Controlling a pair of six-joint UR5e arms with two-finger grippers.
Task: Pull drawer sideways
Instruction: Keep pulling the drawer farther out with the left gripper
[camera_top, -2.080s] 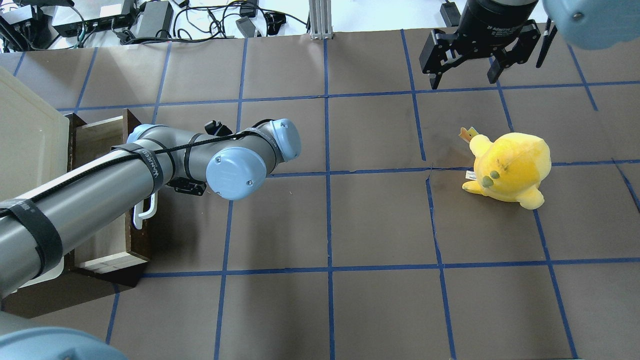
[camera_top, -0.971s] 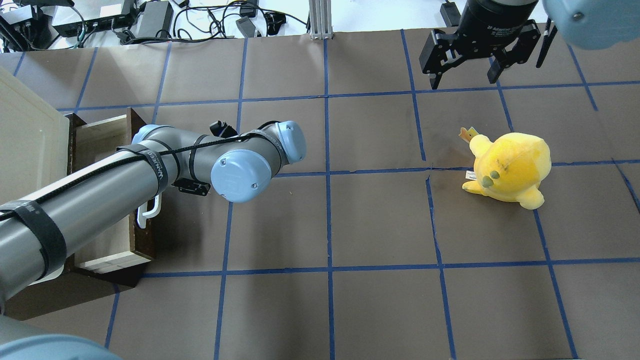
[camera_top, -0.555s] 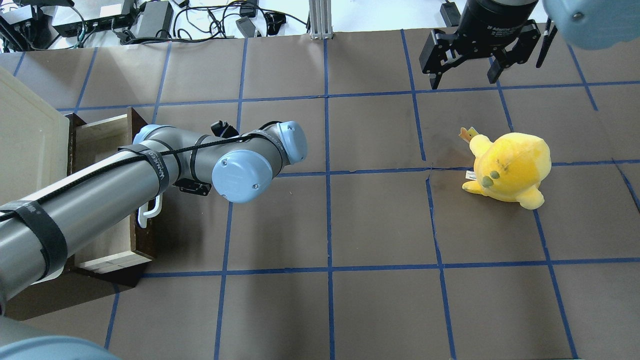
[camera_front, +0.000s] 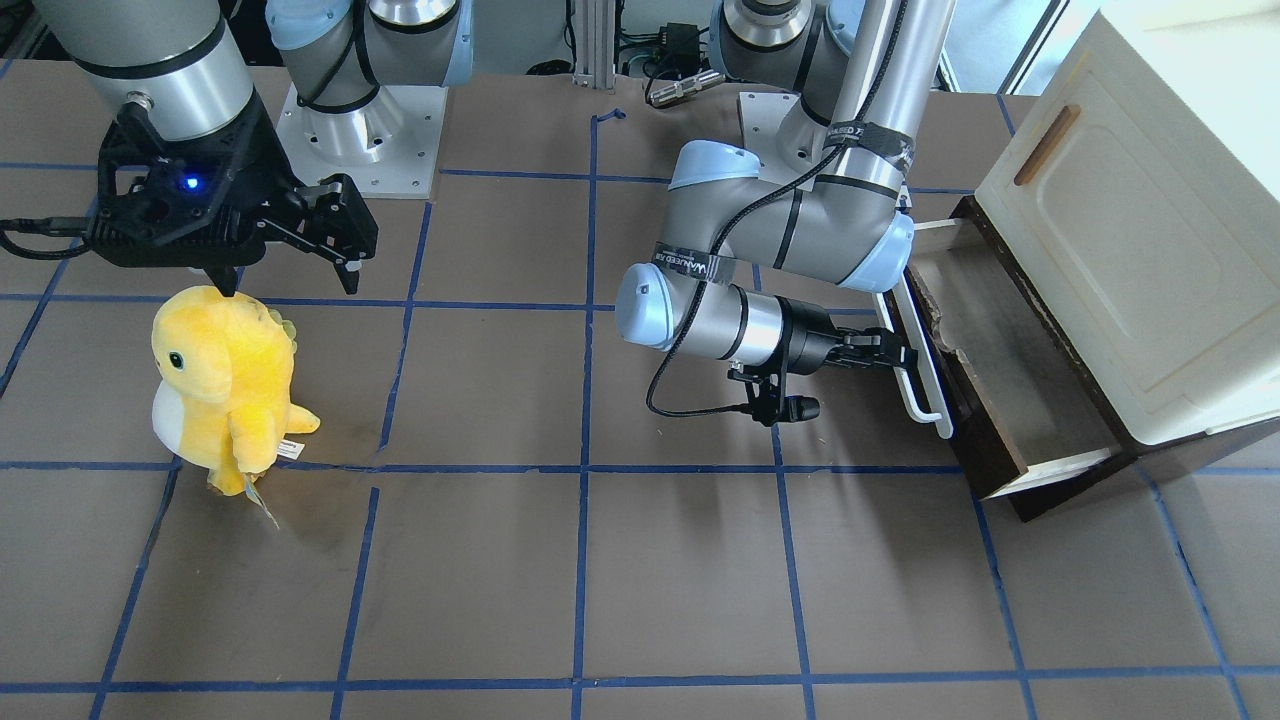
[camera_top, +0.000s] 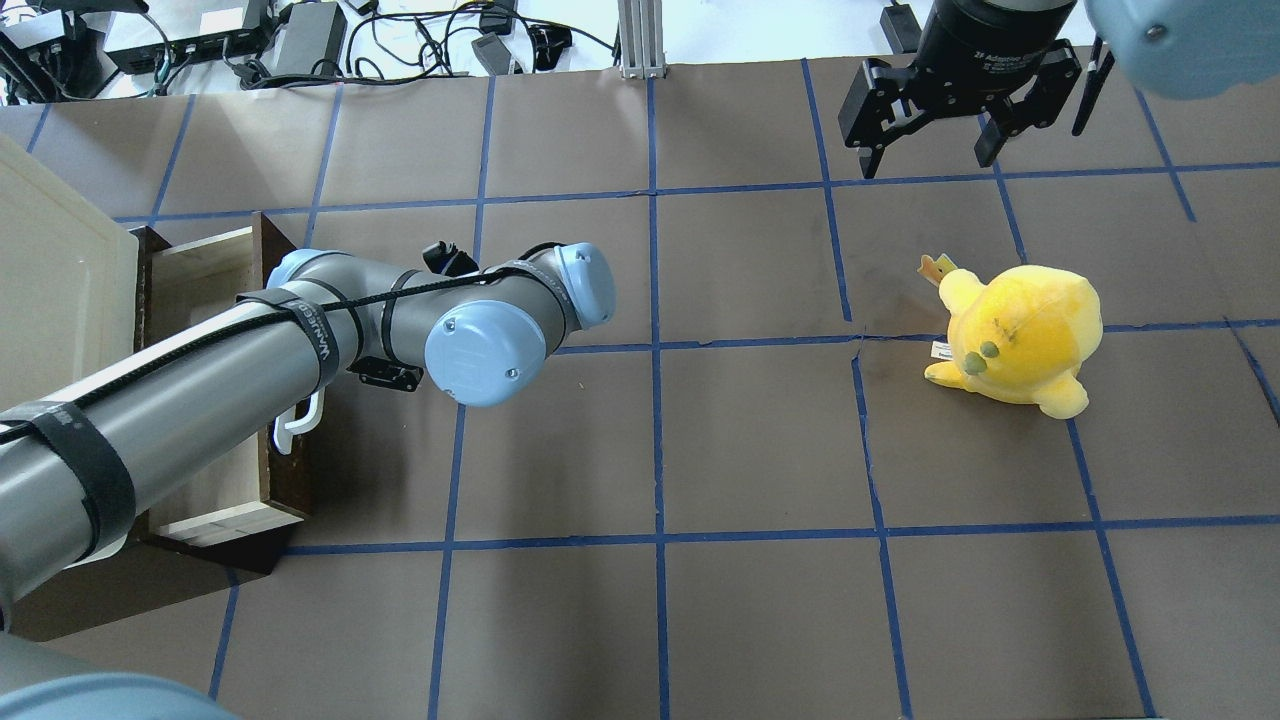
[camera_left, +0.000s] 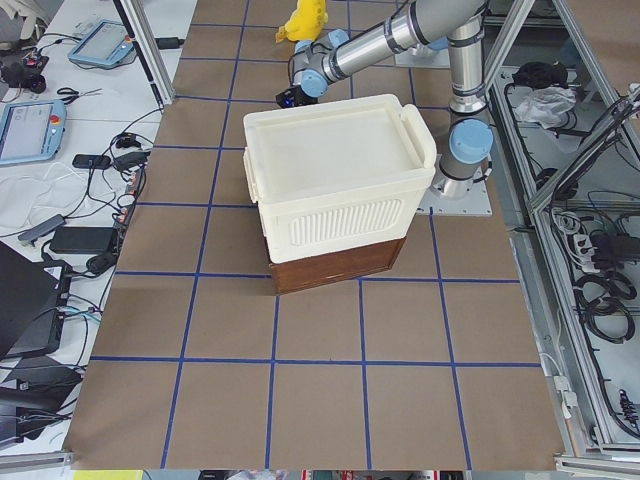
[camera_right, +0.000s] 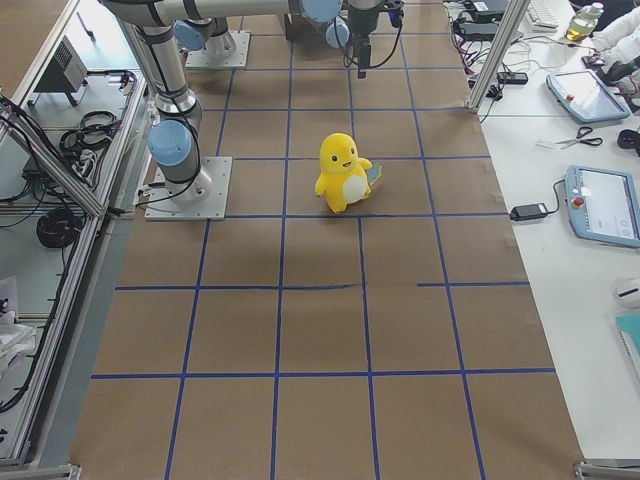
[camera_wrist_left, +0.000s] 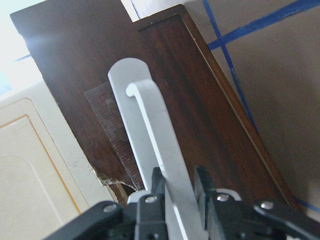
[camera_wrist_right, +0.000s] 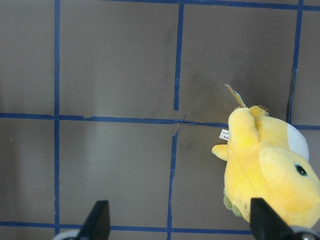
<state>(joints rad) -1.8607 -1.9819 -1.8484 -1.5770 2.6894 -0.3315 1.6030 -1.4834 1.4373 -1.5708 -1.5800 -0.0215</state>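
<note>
The dark brown drawer (camera_front: 1010, 400) stands partly pulled out from under the cream-white cabinet (camera_front: 1130, 250), its pale inner sides showing. In the overhead view the drawer (camera_top: 215, 490) lies at the left, half under my left arm. My left gripper (camera_front: 893, 356) is shut on the long white bar handle (camera_front: 925, 375). In the left wrist view the fingers (camera_wrist_left: 202, 182) clamp the handle (camera_wrist_left: 150, 130) from both sides against the drawer front (camera_wrist_left: 200, 115). My right gripper (camera_top: 930, 140) is open and empty, hanging far from the drawer at the back right.
A yellow plush toy (camera_top: 1015, 335) stands on the brown paper, just in front of my right gripper (camera_wrist_right: 180, 225); it also shows in the front view (camera_front: 225, 385). The cabinet (camera_top: 50, 300) stands in from the table's left edge. Cables and power bricks (camera_top: 300, 40) lie behind the table.
My left arm has moved a little to the right with the handle in its grip, and the drawer has slid further out of the cabinet. The right arm and the plush toy have not moved.
</note>
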